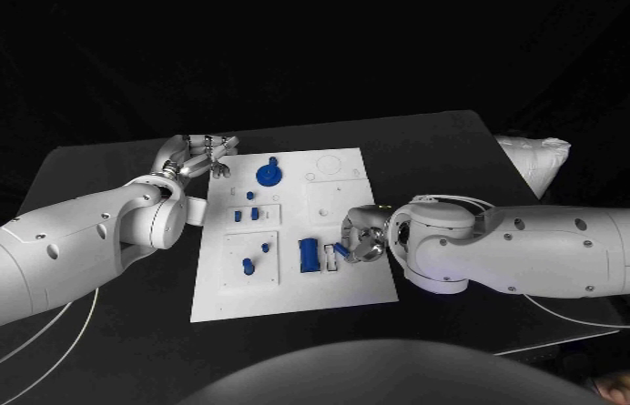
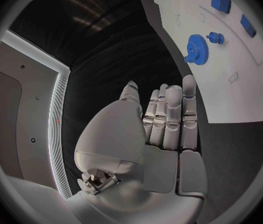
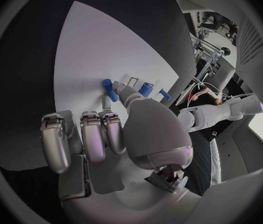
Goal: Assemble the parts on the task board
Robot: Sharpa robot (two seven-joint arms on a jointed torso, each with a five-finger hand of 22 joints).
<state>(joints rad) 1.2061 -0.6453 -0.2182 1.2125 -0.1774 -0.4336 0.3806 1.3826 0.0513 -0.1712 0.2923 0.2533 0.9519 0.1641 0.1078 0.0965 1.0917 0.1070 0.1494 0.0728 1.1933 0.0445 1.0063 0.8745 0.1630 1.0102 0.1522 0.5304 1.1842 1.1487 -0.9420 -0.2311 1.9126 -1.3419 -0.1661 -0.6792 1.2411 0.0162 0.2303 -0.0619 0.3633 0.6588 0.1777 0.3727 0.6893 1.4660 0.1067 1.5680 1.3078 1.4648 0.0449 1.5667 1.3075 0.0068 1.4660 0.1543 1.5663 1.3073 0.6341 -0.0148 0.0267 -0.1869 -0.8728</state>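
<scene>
Black, matte table (image 1: 118, 173) carries the flat white rectangular task board (image 1: 296, 282) at its middle. Smooth white arms end in ribbed silver hands: the left hand (image 1: 197, 157) hovers off the board's far left corner, fingers apart and empty, straight in the left wrist view (image 2: 166, 119). Over the board's right edge, the right hand (image 1: 357, 241) shows curled fingers (image 3: 88, 137); whether it pinches anything I cannot tell. Toothed blue gear (image 1: 268, 172) lies far; a blue rectangular block (image 1: 309, 254) lies near it.
</scene>
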